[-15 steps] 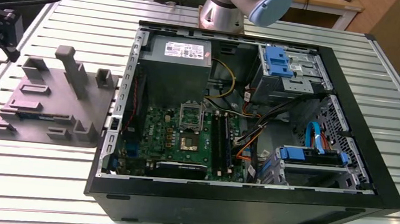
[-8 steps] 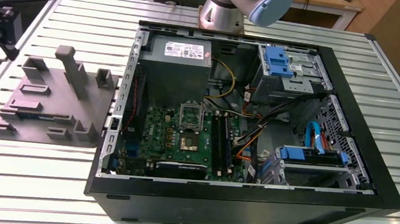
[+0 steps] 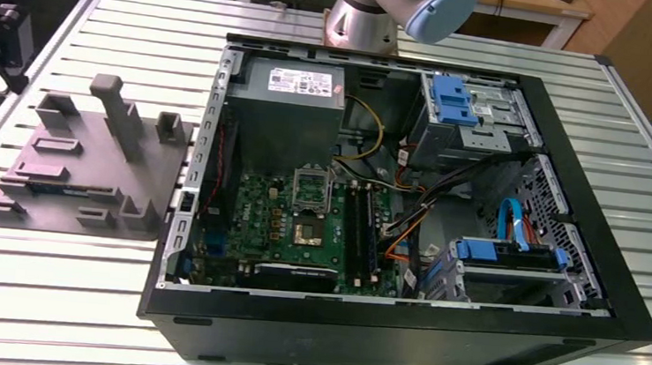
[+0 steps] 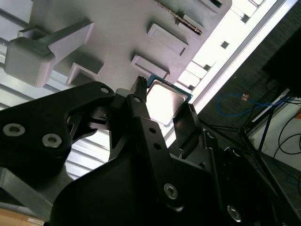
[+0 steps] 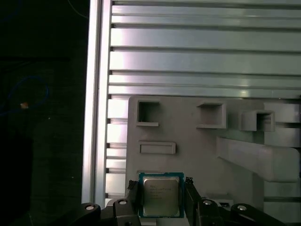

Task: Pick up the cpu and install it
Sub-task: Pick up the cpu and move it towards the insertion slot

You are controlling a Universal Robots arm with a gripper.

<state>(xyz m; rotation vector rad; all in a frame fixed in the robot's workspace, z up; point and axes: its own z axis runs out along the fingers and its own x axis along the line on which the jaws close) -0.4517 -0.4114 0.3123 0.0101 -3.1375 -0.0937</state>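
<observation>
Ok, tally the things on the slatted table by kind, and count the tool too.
cpu: 1
grey fixture block: 1
computer case: 1
tool: 1
Total: 4

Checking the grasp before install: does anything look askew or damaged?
Nothing stands out. In the first wrist view the cpu sits square between the fingers of the gripper, not tilted, with no visible damage.

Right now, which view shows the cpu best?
First wrist view: the cpu faces it squarely. Second wrist view: slanted, partly behind the gripper. Exterior view: too small to tell.
</observation>
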